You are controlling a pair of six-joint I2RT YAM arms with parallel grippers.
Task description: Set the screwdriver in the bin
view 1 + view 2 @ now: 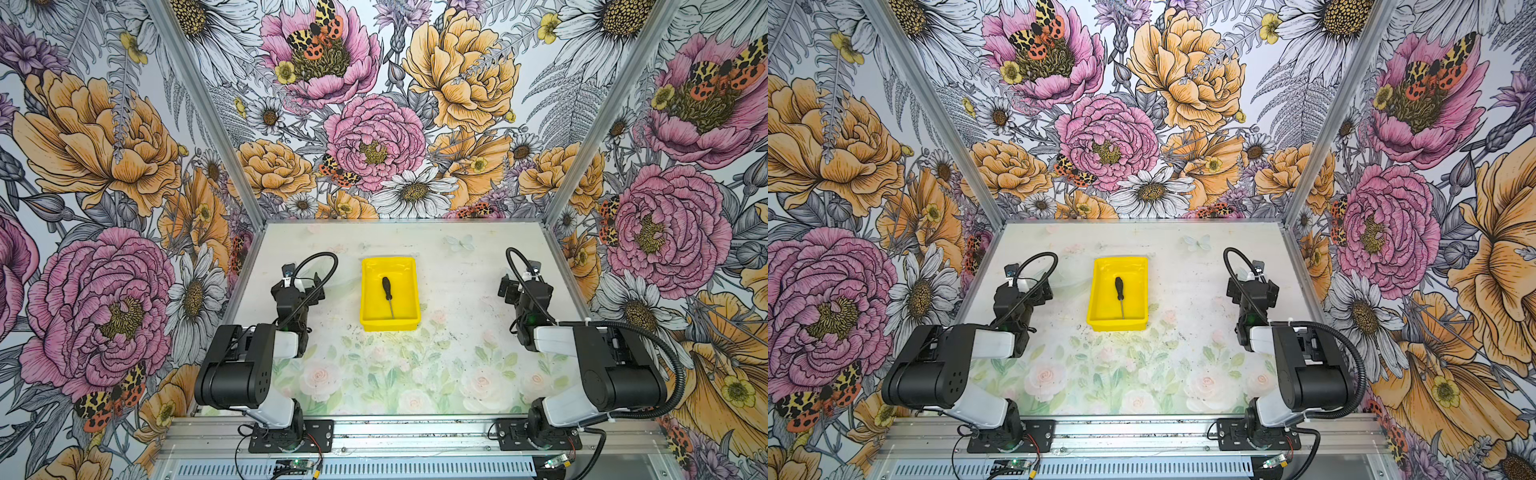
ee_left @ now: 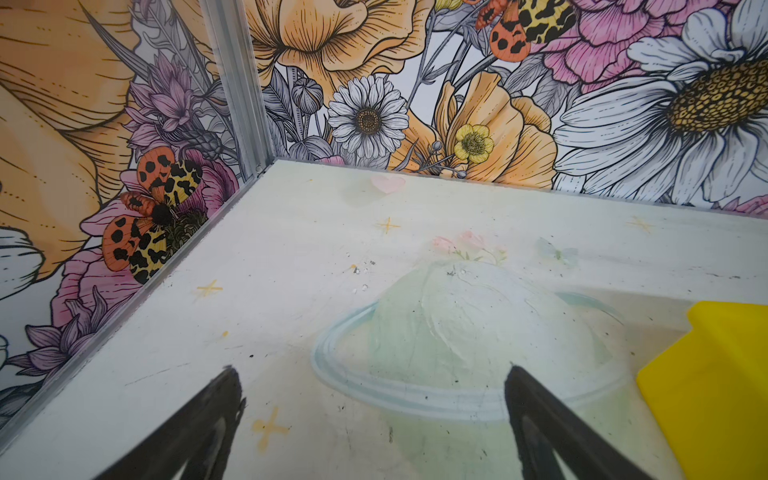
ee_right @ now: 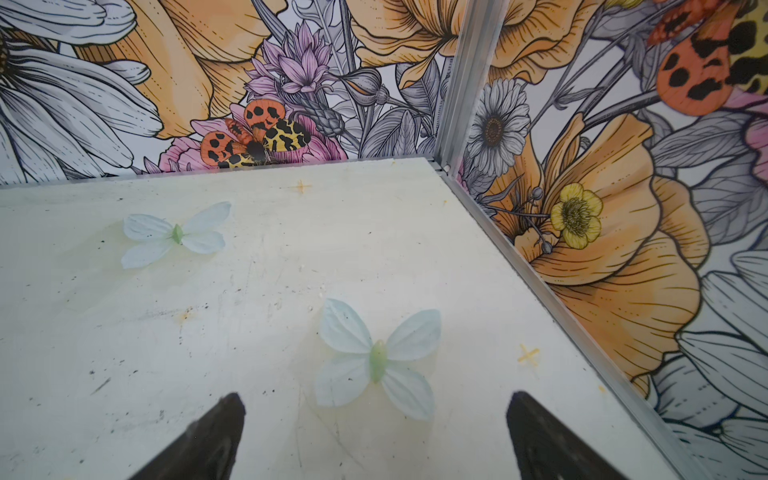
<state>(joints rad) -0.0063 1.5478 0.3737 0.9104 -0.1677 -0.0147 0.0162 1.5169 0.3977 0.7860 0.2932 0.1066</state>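
On the left, the left end effector [image 2: 372, 372] hovers over the table [image 1: 457, 291], beside the bin [image 1: 388, 261] but not touching it. Its wrist view shows the two black fingers spread wide with only bare table between them, so it has hold of nothing. One yellow corner of the bin shows at the edge of that view.

In the middle, the job looks done to me. The screwdriver [image 1: 389, 297] lies flat on the floor of the bin in both top views. It is wholly inside the rim, roughly central and clear of the side walls. Its tip comes close to the near wall, and I cannot tell whether it touches. Its long axis runs along the bin's long side, from the back of the table toward the arms' bases. The black handle is at the far end, toward the back wall. The thin metal shaft points back toward the robot, drifting slightly to the right as it comes nearer.

On the right, the right end effector [image 3: 376, 397] is well apart from the bin, near the table's right edge. Its fingers are also wide apart and empty.

As far as I can judge, nothing is left to move.
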